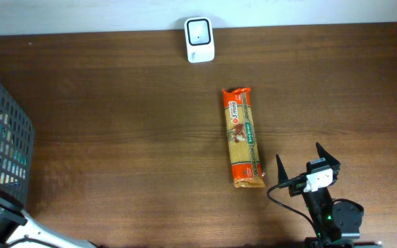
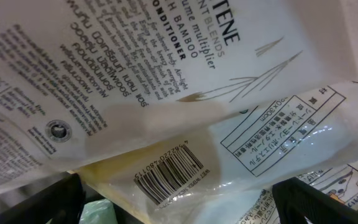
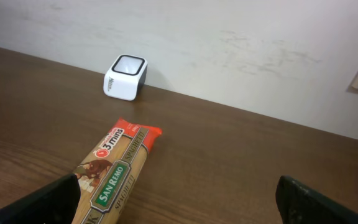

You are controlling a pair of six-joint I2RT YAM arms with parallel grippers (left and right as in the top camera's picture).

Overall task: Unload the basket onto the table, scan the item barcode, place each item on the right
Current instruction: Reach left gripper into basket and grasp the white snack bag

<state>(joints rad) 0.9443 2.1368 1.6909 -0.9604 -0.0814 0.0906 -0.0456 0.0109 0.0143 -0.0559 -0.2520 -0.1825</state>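
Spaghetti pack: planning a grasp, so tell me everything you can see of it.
The spaghetti pack is a long, slim plastic bag, red at both ends, with a green San Remo label and a "3 mins" badge. It lies flat on the table, "3 mins" end nearer the scanner, nothing touching it.

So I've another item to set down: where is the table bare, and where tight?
Bare: the wide table stretch between the basket and the spaghetti pack, in front of the scanner; also the strip right of the pack. Tight: inside the basket, full of packets, and the corner where the right gripper sits by the pack's near end.
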